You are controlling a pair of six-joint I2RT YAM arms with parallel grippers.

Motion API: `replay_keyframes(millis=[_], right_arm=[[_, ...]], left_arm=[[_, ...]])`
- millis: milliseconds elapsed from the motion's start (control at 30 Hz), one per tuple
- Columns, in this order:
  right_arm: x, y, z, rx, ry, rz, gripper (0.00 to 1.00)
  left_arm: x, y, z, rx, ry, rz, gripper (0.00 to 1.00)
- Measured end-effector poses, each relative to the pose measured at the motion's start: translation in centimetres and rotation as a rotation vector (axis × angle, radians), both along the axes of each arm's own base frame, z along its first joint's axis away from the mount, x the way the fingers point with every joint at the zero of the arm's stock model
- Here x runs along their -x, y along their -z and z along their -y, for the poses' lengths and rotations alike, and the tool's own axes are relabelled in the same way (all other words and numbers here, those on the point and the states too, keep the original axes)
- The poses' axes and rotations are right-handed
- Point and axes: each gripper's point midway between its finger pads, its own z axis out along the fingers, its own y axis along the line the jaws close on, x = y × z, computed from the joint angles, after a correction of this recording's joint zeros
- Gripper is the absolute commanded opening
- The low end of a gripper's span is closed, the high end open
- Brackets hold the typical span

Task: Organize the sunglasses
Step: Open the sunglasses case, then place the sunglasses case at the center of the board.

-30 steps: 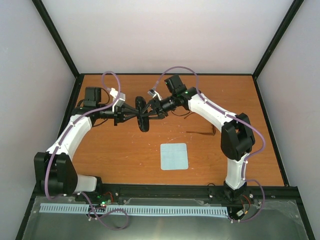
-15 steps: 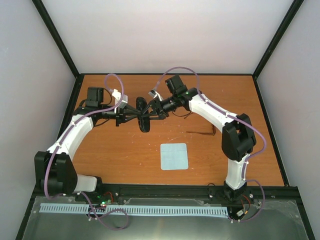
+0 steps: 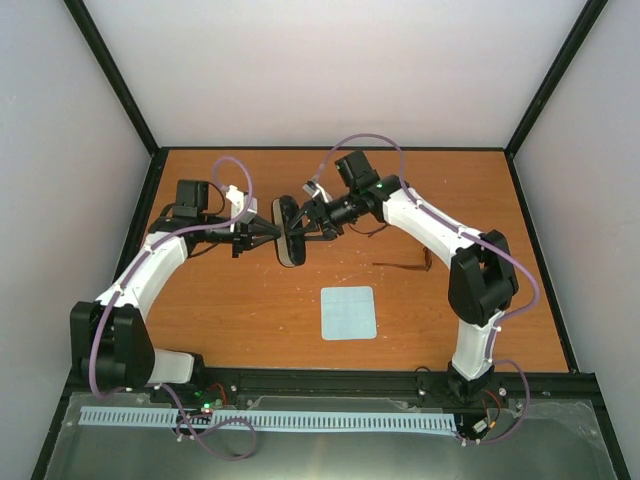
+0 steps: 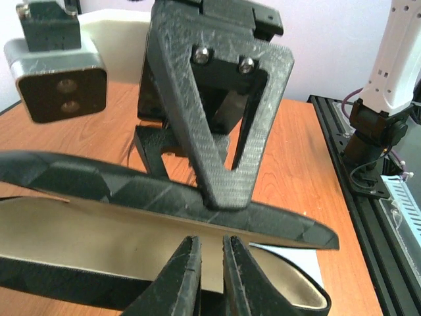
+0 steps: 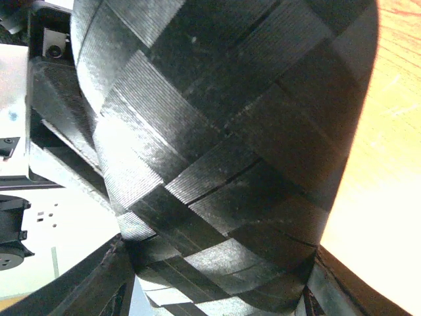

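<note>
I hold the open case (image 3: 289, 232) w/ L fingers (image 4: 187, 276) nearly shut, R fingers (image 4: 191, 131) wider, while sunglasses (image 3: 403, 266) lie crosswise on worktop (image 3: 250, 300), rightward behind R fingers, nearest R arm (image 3: 430, 225).

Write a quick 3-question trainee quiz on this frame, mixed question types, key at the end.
1. True or false: the sunglasses are already inside the black glasses case.
2. Which item lies nearest the arm bases in the top view? A) sunglasses B) pale blue cloth C) black glasses case
3. Short answer: going by the left wrist view, is the case open or closed?

Key
1. False. They lie on the table, apart from the case.
2. B.
3. Open. The light lining shows between the two halves.
</note>
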Motion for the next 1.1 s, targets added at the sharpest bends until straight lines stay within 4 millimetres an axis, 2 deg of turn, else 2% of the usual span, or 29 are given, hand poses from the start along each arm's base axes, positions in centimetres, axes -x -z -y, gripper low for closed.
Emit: replay_keyframes(millis=[300,400,467,667,733,833,933,1100], right_arm=[[0.1,-1.0,0.7,0.004,0.028,-0.004,0.03],[0.6,-3.1,0.5,-0.068,-0.008,0.031,0.03],[0.9,-3.9,0.7,-0.073,-0.002,0.047,0.03],[0.4,-3.4,1.2,-0.068,0.016,0.046,0.03],[0.1,-3.0,1.6,-0.072,0.027,0.053,0.03],[-0.2,-2.6,2.5,-0.095,0.031,0.047,0.03],[-0.5,-2.5,3.1,-0.125,0.023,0.048,0.03],[-1.6,-2.3,2.5,-0.19,-0.002,0.07,0.03]], left_arm=[[-0.1,0.7,-0.2,-0.019,-0.011,0.005,0.13],[-0.3,2.9,-0.4,-0.067,-0.04,-0.04,0.13],[-0.3,3.4,-0.4,-0.065,-0.032,-0.053,0.14],[-0.3,3.1,-0.4,-0.075,-0.039,-0.028,0.39],[-0.3,2.9,-0.5,-0.087,-0.055,-0.022,0.41],[-0.6,2.3,-1.0,-0.121,-0.105,0.008,0.41],[-1.0,1.3,-1.8,-0.142,-0.164,0.051,0.35],[-2.2,-0.2,-3.4,-0.163,-0.274,0.12,0.31]])
